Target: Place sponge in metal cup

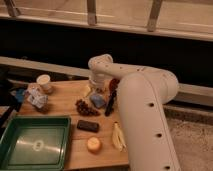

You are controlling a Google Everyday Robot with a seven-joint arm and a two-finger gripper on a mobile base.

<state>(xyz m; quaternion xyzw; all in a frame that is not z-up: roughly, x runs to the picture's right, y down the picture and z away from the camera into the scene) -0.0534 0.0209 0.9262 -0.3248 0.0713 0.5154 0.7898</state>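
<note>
Wooden worktop [62,102], contents noted left to right.

- Green tray [10,131]: near-left corner, holding nothing the task needed.
- Crumpled packet [35,96] and white paper cup [44,81]: far-left edge, well apart from the work.
- Dark clustered item [86,107], with the black block [87,125] nearer me; both looked like clutter set there to be told apart from the target.
- Sponge [98,102]: pale blue, lying flat mid-worktop just right of the cluster. Its long axis seemed to slant from far-left to near-right.
- Gripper [98,94]: hanging straight down over the sponge, fingers spread wide and holding nothing, a stance I took for a top-down pick.
- Yellow round item [93,144]: near edge.
- Red bowl [114,84]: partly behind the white arm [145,110].
- Metal cup: not made out, perhaps hidden by the arm.
</note>
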